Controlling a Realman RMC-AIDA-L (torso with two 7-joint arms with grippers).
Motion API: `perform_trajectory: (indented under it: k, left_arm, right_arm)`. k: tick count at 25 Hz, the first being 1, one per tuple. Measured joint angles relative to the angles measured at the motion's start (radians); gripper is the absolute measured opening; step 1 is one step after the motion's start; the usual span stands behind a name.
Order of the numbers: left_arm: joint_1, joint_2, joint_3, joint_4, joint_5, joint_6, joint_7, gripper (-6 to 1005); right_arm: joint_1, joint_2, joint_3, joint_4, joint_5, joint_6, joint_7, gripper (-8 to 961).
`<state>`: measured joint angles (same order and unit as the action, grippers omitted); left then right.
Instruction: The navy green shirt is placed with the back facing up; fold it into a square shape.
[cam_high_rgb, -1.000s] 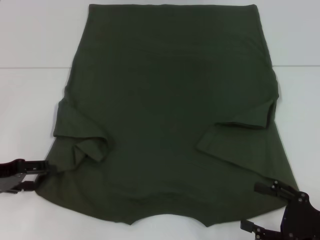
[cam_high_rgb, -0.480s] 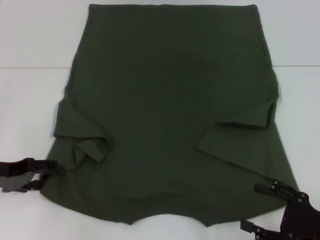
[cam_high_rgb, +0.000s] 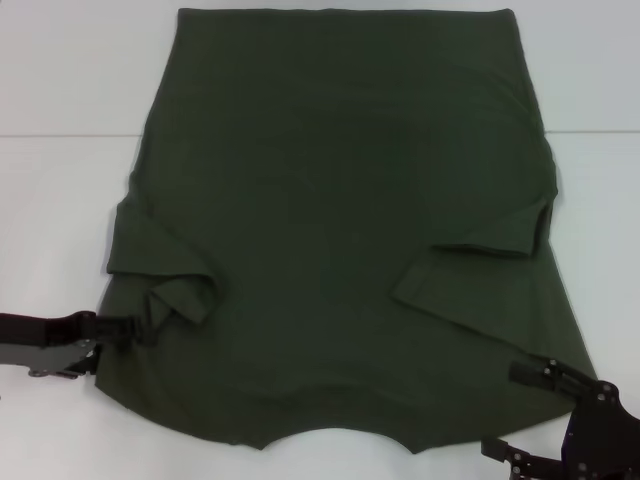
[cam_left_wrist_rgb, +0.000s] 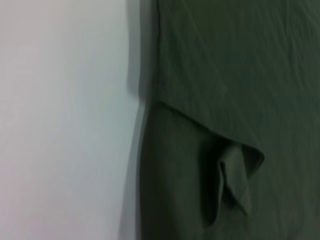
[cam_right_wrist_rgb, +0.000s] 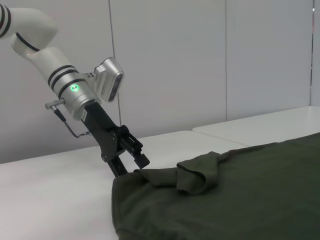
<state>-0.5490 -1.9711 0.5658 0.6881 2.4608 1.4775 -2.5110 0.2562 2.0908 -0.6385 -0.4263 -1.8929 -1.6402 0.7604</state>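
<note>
**Left gripper at the sleeve edge, fold not yet begun**

From the head camera, we see the navy green shirt (cam_high_rgb: 340, 230) spread plain side up on the white table (cam_high_rgb: 60, 200), collar end nearest us, both short sleeves tucked in over the body. Our left gripper (cam_high_rgb: 135, 327) reaches in at the shirt's left edge, with the crumpled left sleeve (cam_high_rgb: 175, 290) just beyond its tips. Its jaws are open, not closed on cloth. The right gripper (cam_high_rgb: 520, 410) sits just off the shirt's near right corner, jaws spread wide, empty.

The left wrist camera shows only the shirt's edge and the rumpled sleeve fold (cam_left_wrist_rgb: 235, 175) against the table.

From the right wrist camera, the left gripper (cam_right_wrist_rgb: 131, 162) meets the cloth at the shirt's side edge, by the bunched sleeve.

To fold well, we judge we should pinch a single clean layer and flatten that bunched sleeve first.
</note>
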Motion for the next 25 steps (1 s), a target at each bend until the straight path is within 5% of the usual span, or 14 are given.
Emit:
perform_trajectory:
  k: [5, 16, 25]
  left_arm:
    - [0.0, 0.002, 0.041, 0.008, 0.0, -0.01, 0.004, 871]
    - [0.009, -0.007, 0.064, 0.035, 0.003, -0.019, 0.006, 615]
    - [0.006, -0.005, 0.062, 0.034, 0.004, -0.022, 0.005, 214]
  right_arm:
    - [0.0, 0.0, 0.002, 0.0, 0.002, -0.002, 0.001, 925]
    - [0.002, 0.0, 0.013, 0.0, 0.006, -0.001, 0.008, 926]
    - [0.01, -0.002, 0.064, -0.034, 0.006, -0.006, 0.155, 926]
